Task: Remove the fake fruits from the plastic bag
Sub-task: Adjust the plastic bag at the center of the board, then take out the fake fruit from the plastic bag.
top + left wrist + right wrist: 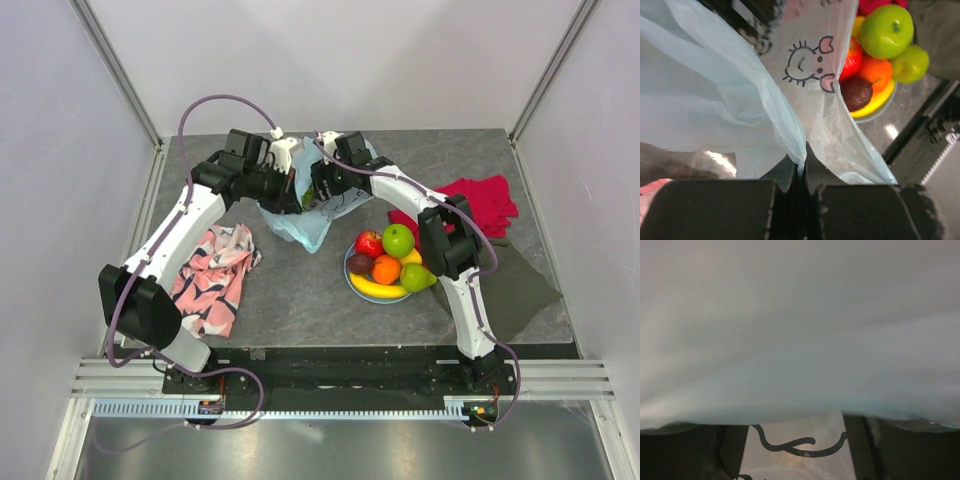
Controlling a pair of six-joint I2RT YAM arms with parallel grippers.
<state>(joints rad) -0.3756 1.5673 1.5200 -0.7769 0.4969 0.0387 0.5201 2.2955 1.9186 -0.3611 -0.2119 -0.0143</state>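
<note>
The grey surface [300,300] carries everything, and the light-blue plate [349,272] sits near its middle. Just right of the plate a dark grey-green cloth [520,285] lies flat, partly under the right arm. The plastic bag [300,228] is bunched up behind the plate and to its left, near it but not touching, pale blue and crinkled with a cartoon animal face printed on it. Well to the left of the plate a pink patterned cloth [212,275] lies crumpled under the left arm; behind the plate to the right a red cloth [480,200] is heaped.

On the plate the fake fruits are piled together – green apple [398,240], red apple [369,243], orange [386,268], banana [378,288] along the near rim, a second green fruit [416,277] on the right side and a dark plum [359,264] on the left.

Both arms reach over the bag from either side, hiding its top. The left end effector [801,172] is clamped tight on a gathered fold of the bag, whose film covers much of its camera's view but leaves the plate in sight. The right end effector [318,190] is at the bag too – film fills its wrist view, its fingers [730,450] stand apart with printed film across the gap, and nothing solid shows between them.
</note>
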